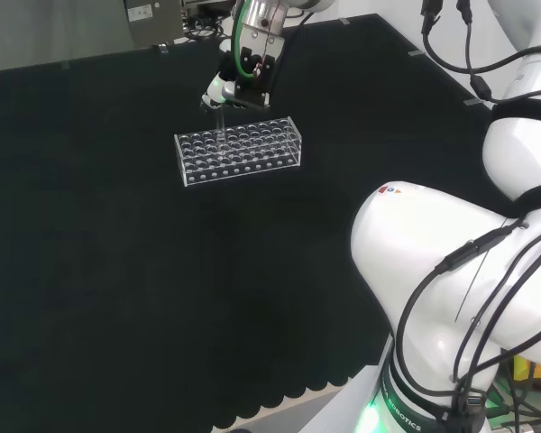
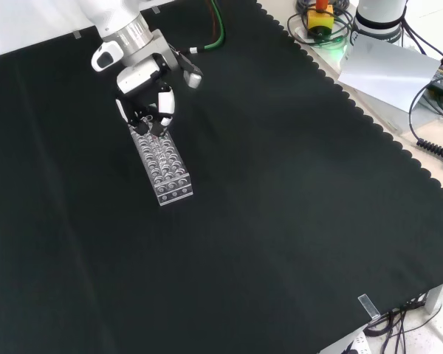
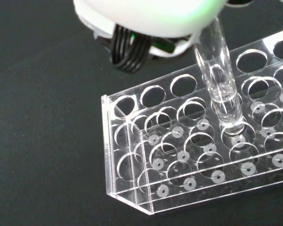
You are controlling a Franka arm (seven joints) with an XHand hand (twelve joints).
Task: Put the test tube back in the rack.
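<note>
In the head view, the clear rack lies on the black cloth, its left part under the hand. The hand's fingers are curled around the test tube, which hangs nearly upright with its rounded bottom just over a hole, as the wrist view shows. I judge the job nearly done: lowering and letting go remain.

Head view looking from behind and above the arm's base over the black cloth, front view facing back and down from the opposite side, wrist view hanging close above, all sharing the clear rack.
</note>
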